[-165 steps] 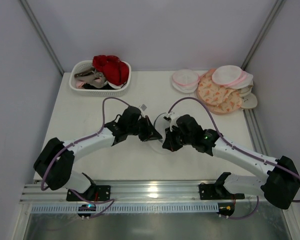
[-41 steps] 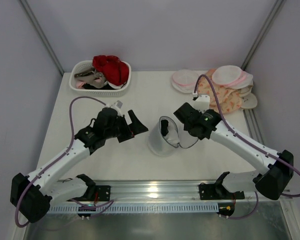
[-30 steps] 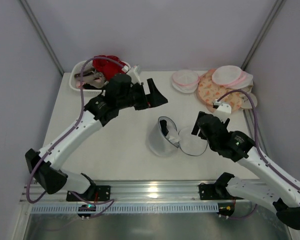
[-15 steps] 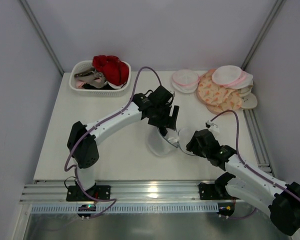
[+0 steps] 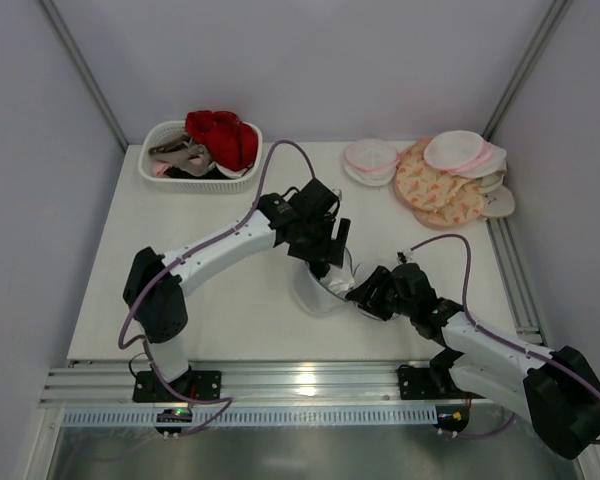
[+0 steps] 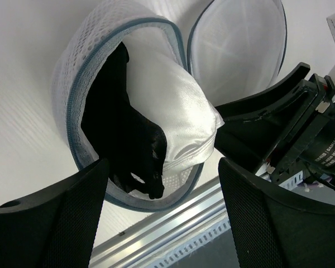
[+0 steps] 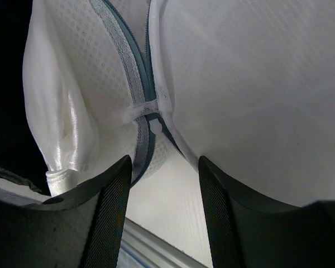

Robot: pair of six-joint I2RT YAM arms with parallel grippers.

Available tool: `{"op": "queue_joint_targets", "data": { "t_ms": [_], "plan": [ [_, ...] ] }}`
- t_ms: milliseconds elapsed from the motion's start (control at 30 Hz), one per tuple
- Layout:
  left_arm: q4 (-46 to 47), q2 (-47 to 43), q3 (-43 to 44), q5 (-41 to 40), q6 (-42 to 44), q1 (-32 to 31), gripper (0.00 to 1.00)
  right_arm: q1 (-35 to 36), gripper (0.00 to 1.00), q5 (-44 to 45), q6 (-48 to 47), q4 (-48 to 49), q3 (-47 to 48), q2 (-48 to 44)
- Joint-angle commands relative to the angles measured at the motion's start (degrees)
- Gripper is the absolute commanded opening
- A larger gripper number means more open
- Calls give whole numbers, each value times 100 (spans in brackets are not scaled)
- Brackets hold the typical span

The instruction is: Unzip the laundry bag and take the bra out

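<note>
Seen from above, the left arm [image 5: 220, 245] stretches from its base at the near left across the table [image 5: 210, 310] to the centre, bent at the elbow, its wrist tipped steeply down. The left tool [image 5: 325, 258] hangs right over the mouth of the laundry bag [image 5: 308, 295], fingers spread wide and gripping nothing. In the left wrist view the bag lies unzipped, its lid flap folded away, and the bra [image 6: 184, 111] sits inside as a white satin fold. The fold runs from deep in the bag out toward the right, its rounded end poking past the rim, just ahead of the right-hand finger's tip in that view. A black shape [image 6: 128, 139] lies beside it; whether cloth or shadow is unclear. The left tool looks the nearer one for the pull. Just right of the bag, the right arm [image 5: 480, 335] lies low, reaching in from the near right. The right tool [image 5: 365, 298] is also parted, straddling the zipper rim [image 7: 138, 139] without pinching it.
</note>
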Motion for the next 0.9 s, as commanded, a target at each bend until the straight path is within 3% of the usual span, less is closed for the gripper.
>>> {"op": "queue_joint_targets", "data": {
  "t_ms": [0,267,400,667,767,867],
  "plan": [
    [321,-477,-394,109,-168,-32,80,-15,55,-726,427,1021,-28,102],
    [1016,-1093,-1668,275,-616,-102,80,-15,55,-903,596,1199,41,-82],
    [1368,-1128,-2309,311,-766,-146,79,-15,50,-920,455,1146,200,93],
    [1395,-918,-2338,-84,-704,-146,74,-15,41,-938,121,979,402,252],
    [1342,-909,-2224,-181,-669,-146,68,-15,40,-886,7,768,455,164],
    [1316,-926,-2118,-251,-643,-146,46,-15,38,-833,-90,654,473,85]
  ]
}}
